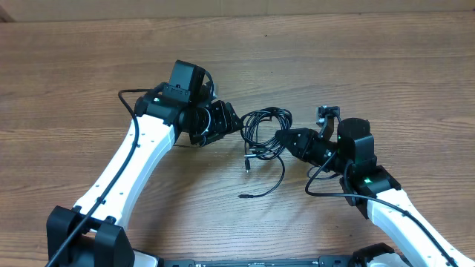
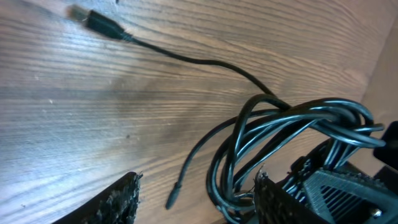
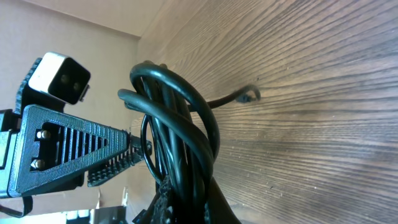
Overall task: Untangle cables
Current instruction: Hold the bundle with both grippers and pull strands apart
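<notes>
From my overhead feed I cannot see either set of fingertips. The left gripper (image 1: 227, 123) and right gripper (image 1: 285, 138) both end in dark shapes that merge with the cables (image 1: 264, 127), which hang as a small looped bundle above the table (image 1: 111, 59) between them. The left wrist camera settles one side: its fingers (image 2: 118, 200) stand wide apart and hold nothing, and the near loops of the bundle lie right against the other pad. That view cuts the bundle off at the right and bottom edges, where the right gripper's ribbed black body crowds in. On the right wrist camera my own fingers are nearly lost at the bottom edge, under cord. The bundle rises straight out from between them, so I read that gripper as clamped on the cables, though the contact itself is hidden. The overhead shows two loose strands trailing from the bundle toward the near edge of the table. A plug (image 2: 99, 23) shows on the left wrist view, its shape blurred. The cords are thin, glossy and black, several loops twisted over one another.
</notes>
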`<state>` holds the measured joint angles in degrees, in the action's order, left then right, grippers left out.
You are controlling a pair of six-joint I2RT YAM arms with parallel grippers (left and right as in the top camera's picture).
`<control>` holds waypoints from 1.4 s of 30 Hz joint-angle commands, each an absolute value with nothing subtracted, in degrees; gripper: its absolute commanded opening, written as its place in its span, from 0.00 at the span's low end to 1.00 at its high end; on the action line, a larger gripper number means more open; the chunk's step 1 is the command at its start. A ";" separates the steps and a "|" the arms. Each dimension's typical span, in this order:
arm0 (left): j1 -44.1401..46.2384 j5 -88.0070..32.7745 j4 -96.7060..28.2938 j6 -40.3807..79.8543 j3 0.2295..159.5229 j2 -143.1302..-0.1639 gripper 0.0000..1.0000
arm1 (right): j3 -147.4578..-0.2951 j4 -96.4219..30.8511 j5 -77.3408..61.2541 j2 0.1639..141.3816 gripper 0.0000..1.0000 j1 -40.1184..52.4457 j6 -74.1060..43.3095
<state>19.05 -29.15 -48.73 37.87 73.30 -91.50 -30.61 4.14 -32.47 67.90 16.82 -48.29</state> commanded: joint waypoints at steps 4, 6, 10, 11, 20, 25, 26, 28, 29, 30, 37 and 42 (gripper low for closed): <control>23.75 -28.77 -47.16 41.15 73.97 -90.65 0.72 | -31.05 4.91 -34.74 67.53 0.04 16.64 -49.56; 24.97 -27.20 -47.03 41.50 73.97 -90.63 0.72 | -31.05 4.89 -35.38 67.53 0.04 16.64 -49.56; 26.44 -26.83 -46.24 45.65 73.97 -90.65 0.68 | -31.05 4.89 -36.36 67.53 0.04 16.64 -49.60; 26.70 -26.57 -46.19 46.68 73.97 -90.65 0.67 | -31.05 4.89 -36.38 67.53 0.04 16.64 -49.76; 28.75 -25.04 -46.28 52.86 73.91 -90.80 0.59 | -31.05 4.93 -37.74 67.53 0.04 16.64 -53.25; 29.65 -24.91 -46.30 54.28 73.80 -91.70 0.50 | -31.05 4.89 -37.87 67.53 0.04 16.64 -56.25; 29.65 -24.91 -46.35 54.28 73.71 -91.96 0.49 | -31.05 4.89 -37.87 67.53 0.04 16.64 -57.17; 29.65 -25.08 -46.50 54.28 73.60 -92.58 0.49 | -31.05 4.91 -37.87 67.53 0.04 16.64 -59.22; 29.65 -25.10 -46.57 54.26 73.60 -92.88 0.49 | -31.05 4.91 -37.85 67.53 0.04 16.64 -59.96; 29.65 -25.17 -46.70 54.28 73.60 -93.17 0.49 | -31.05 4.91 -37.87 67.53 0.04 16.64 -60.25; 29.65 -27.00 -46.74 53.30 73.60 -95.18 0.57 | -31.05 4.89 -37.85 67.53 0.04 16.64 -60.25; 29.67 -27.05 -46.65 52.40 73.60 -95.24 0.66 | -31.05 4.89 -37.85 67.53 0.04 16.64 -60.93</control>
<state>29.28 -26.15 -46.74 53.43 73.30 -94.76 -30.61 4.27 -36.73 67.90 16.80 -59.79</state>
